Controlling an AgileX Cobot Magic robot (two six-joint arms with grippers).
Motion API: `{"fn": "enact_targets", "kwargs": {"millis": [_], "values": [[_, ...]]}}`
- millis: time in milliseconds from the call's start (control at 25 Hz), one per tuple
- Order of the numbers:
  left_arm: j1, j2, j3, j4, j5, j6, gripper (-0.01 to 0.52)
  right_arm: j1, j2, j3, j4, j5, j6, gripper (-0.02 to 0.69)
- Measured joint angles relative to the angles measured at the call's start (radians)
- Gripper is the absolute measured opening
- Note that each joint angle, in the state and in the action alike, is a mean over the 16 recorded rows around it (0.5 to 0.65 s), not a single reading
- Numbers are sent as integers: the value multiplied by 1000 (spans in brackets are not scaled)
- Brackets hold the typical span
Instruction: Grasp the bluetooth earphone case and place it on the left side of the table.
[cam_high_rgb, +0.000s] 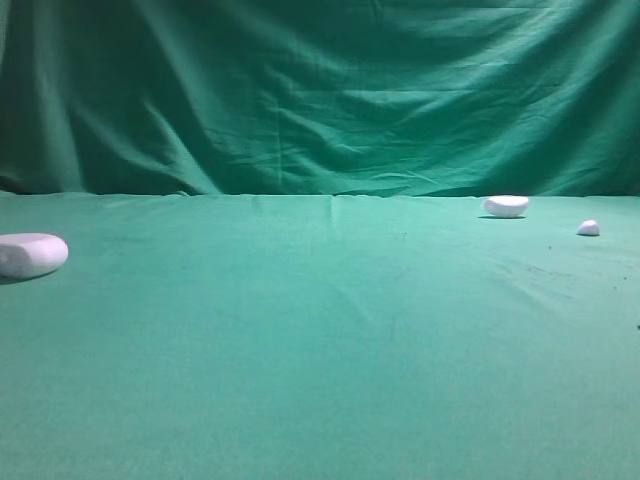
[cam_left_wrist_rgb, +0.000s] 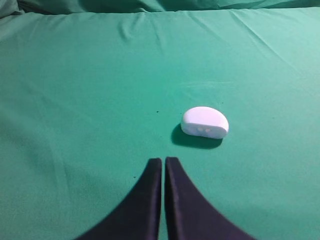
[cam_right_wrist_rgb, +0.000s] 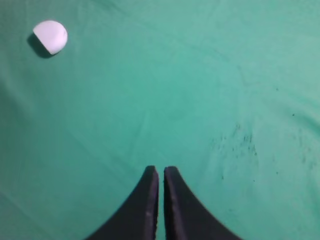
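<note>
Where table (cam_high_rgb: 320, 340) ends left — case (cam_high_rgb: 31, 254)

Exterior high view: no arm or hand was inside the frame.

Left wrist view: left hand (cam_left_wrist_rgb: 163, 161) entered from the bottom edge, pointing up the frame. Its two dark fingers (cam_left_wrist_rgb: 145, 200) were pressed nearly together, with only a thin slit between the tips. They widened toward the base and gripped nothing. The hand sat above the worktop (cam_left_wrist_rgb: 75, 100); contact could not be judged.

Right wrist view: right hand (cam_right_wrist_rgb: 161, 170) was in the same pose. Both dark fingers (cam_right_wrist_rgb: 182, 210) rose from the bottom edge, tips all but meeting and nothing between them. The fingers looked symmetric and tapered.
</note>
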Motion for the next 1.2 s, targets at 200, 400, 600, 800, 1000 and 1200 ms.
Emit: {"fn": "enact_targets", "kwargs": {"millis": [200,400,600,800,1000,1200], "values": [[0,0,0,0,0,0,0,0,-94,72,5,-60,-27,0],[0,0,0,0,0,0,0,-5,-179,103,8,-70,-56,0],[0,0,0,0,0,0,0,-61,-290,181,14,-118,-79,0],[0,0,0,0,0,0,0,-189,-445,332,35,-230,-82,0],[0,0,0,0,0,0,0,-356,-635,524,59,-353,-83,0],[0,0,0,0,0,0,0,-515,-807,695,79,-420,-84,0]]}}
